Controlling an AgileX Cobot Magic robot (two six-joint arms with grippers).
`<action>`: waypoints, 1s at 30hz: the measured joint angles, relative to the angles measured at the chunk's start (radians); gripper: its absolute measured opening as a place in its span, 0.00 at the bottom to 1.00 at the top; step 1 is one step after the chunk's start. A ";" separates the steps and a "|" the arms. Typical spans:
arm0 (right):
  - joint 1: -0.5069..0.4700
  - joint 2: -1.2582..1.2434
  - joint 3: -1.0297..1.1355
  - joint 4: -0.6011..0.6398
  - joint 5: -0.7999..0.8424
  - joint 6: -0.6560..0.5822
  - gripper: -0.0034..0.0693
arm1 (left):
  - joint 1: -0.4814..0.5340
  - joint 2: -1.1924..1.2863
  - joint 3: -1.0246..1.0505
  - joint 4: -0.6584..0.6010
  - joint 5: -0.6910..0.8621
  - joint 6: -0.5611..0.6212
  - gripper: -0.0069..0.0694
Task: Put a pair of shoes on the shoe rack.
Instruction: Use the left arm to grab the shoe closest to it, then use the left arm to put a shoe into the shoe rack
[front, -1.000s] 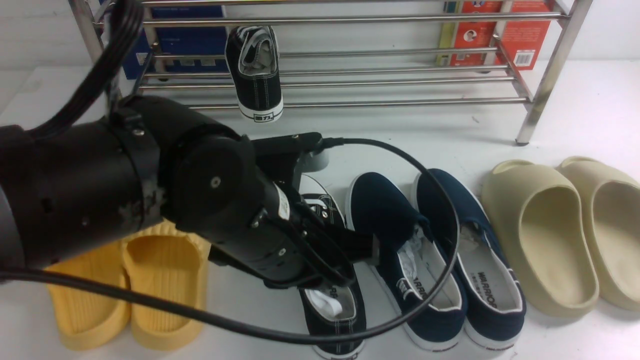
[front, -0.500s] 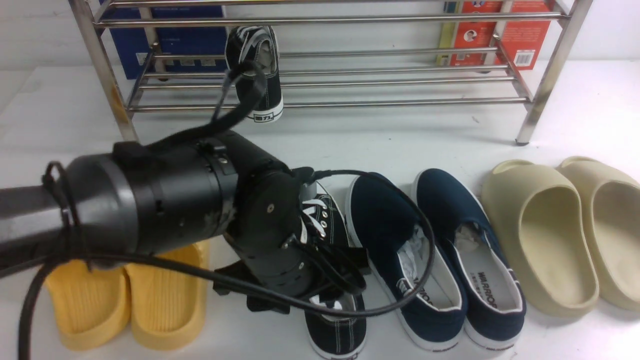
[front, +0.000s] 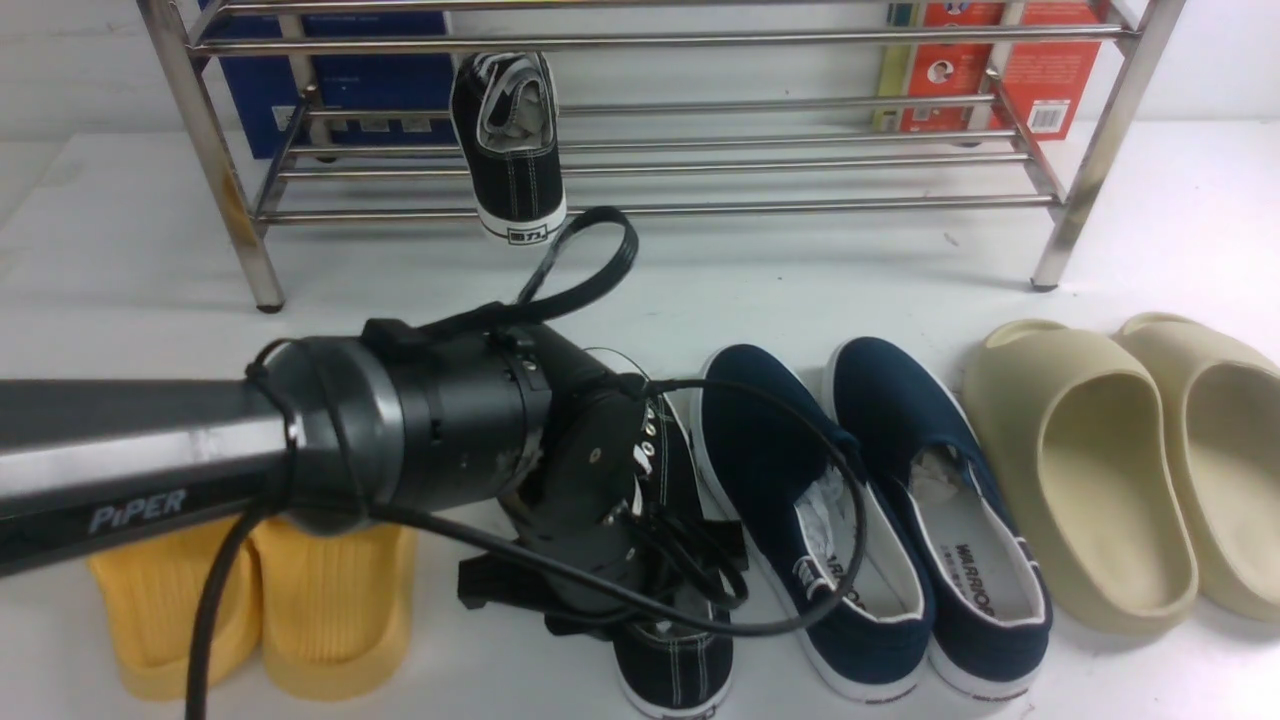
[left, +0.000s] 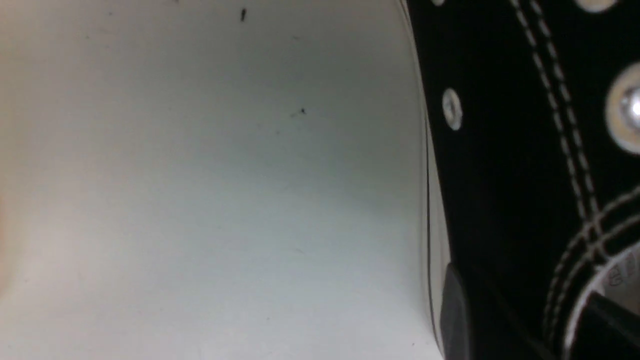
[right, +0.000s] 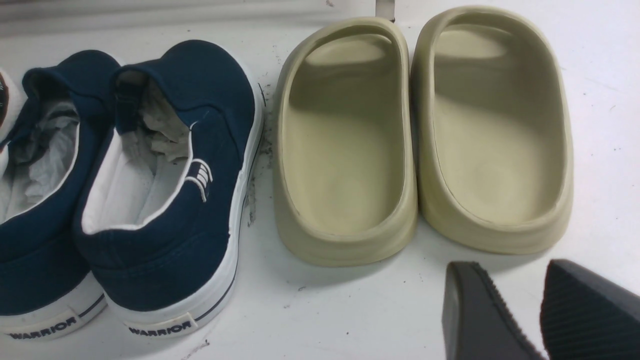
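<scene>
The white table (front: 800, 280) carries everything. Across its far side stands the shoe rack (front: 640, 42), wide enough that a pair can sit side by side on its rails. The left arm (front: 120, 470) reaches in low from the left, so that its wrist comes down over the near row of footwear.

One black sneaker (front: 515, 150) lies across the rack's lower rails, left of centre. Its heel faces near and overhangs the nearest rail, so half the job looks done. Its mate (front: 680, 660) sits on the table between the yellow slides (front: 250, 600) and the navy slip-ons (front: 880, 520), with the beige slides (front: 1120, 470) far right.

In the wrist view the left pincer (left: 530, 325) straddles that sneaker's (left: 500, 175) left side wall, one finger outside by the sole and one seemingly inside the collar. It is still closing there, probably because the thin wall is easy to pinch for lifting.

The right pincer (right: 537, 310) hangs near the beige slides, its tips apart and empty, well out of the way.
</scene>
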 joint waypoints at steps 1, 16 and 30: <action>0.000 0.000 0.000 0.000 0.000 0.000 0.38 | 0.001 -0.001 0.000 0.000 0.009 -0.002 0.16; 0.000 0.000 0.000 0.000 0.000 0.000 0.38 | 0.001 -0.183 -0.126 0.009 0.149 0.040 0.07; 0.000 0.000 0.000 0.000 0.000 0.000 0.38 | 0.070 0.118 -0.561 0.153 0.199 0.076 0.07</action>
